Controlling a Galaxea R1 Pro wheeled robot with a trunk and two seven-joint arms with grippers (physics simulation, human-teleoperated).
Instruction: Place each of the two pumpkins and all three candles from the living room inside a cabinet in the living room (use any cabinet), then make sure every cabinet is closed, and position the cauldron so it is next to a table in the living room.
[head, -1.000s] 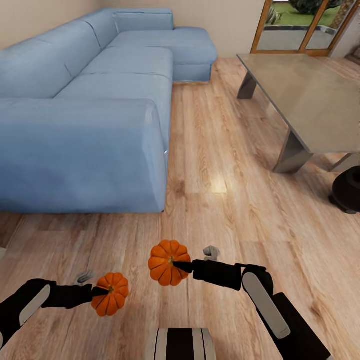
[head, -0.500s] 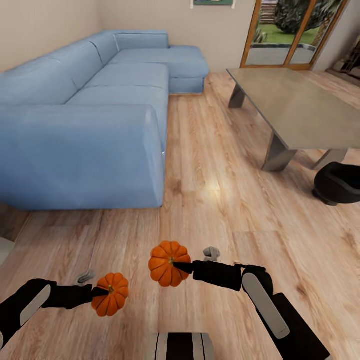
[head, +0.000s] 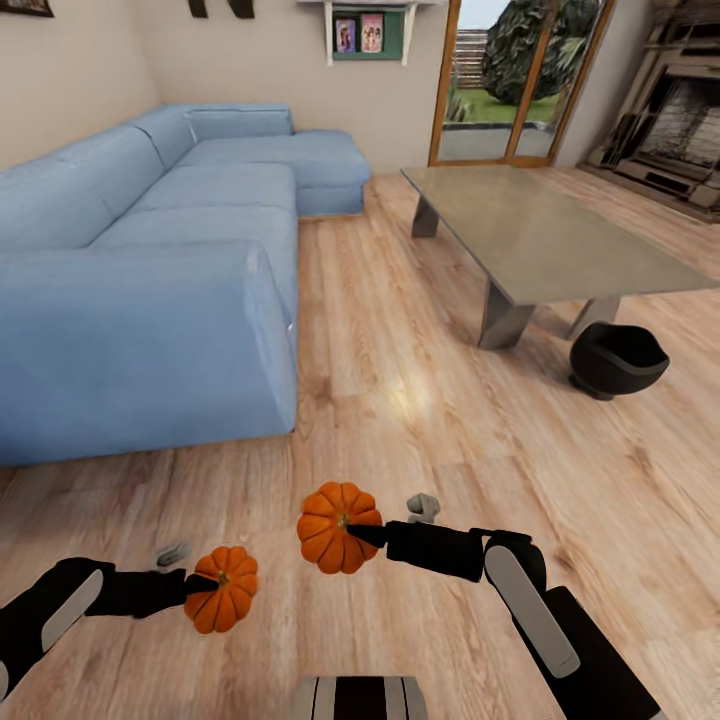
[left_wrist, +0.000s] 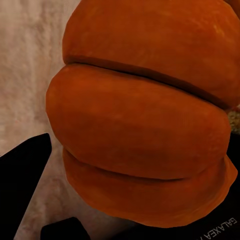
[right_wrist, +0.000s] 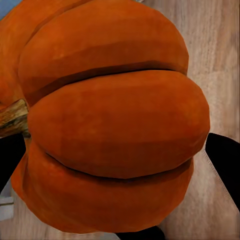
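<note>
Two pumpkins (head: 338, 527) (head: 222, 589) held; open floor (head: 400, 330) between sofa (head: 150, 290), table (head: 540, 235).

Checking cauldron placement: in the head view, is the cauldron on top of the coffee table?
No, the cauldron stands on the wooden floor beside the coffee table.

Black jointed arms (head: 440, 548) — white oval panels, grey-and-black striped trunk top (head: 360, 696).

Two orange ribbed pumpkins (head: 222, 603) (head: 336, 527) held above floor; black cauldron (head: 617, 359) upright beside grey table (head: 540, 235).
</note>
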